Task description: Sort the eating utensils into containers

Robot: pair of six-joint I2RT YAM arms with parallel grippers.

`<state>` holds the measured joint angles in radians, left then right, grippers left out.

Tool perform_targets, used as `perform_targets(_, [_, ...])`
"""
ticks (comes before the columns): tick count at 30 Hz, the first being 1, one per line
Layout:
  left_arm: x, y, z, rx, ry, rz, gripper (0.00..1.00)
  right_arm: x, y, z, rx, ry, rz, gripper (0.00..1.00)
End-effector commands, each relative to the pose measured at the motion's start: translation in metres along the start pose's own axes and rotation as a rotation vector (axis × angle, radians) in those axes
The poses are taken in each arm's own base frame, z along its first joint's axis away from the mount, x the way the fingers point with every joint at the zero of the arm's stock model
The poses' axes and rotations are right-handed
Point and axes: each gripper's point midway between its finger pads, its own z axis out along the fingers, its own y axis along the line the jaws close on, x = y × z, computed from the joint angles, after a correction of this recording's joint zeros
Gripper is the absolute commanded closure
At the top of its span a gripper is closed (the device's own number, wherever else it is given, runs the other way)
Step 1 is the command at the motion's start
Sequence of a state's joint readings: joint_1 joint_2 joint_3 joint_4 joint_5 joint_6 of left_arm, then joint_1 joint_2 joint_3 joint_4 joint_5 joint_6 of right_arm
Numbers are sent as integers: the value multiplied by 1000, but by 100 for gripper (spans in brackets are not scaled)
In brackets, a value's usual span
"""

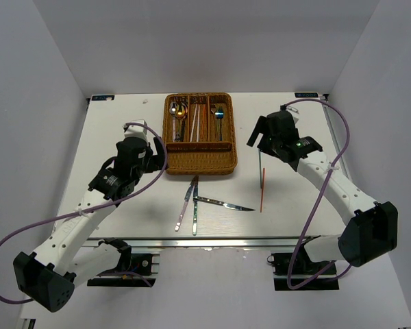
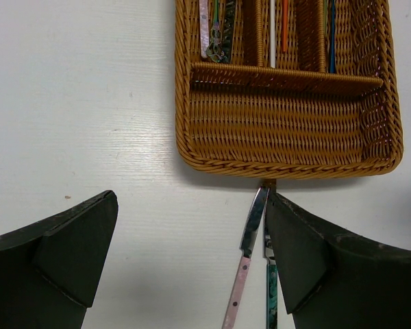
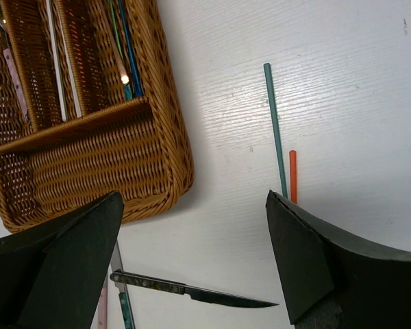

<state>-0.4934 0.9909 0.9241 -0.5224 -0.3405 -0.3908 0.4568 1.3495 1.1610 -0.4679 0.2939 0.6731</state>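
Bright, even overhead light casts soft shadows beside the tray [image 1: 200, 168]; focus sharp.

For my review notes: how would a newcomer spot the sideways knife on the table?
Find the wicker tray. Below it in the top view, three utensils lie on the table. The knife alone lies crosswise, tip toward the right arm.

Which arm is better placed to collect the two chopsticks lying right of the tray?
Right. The right end effector, open, hangs beside the green chopstick and red chopstick; the left end effector is over bare table left of the tray.
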Motion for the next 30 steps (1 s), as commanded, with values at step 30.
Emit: perform_targets(30, [-18,46,-9,-249,-117,-18,2,2,-5,29,250,117,-276,20])
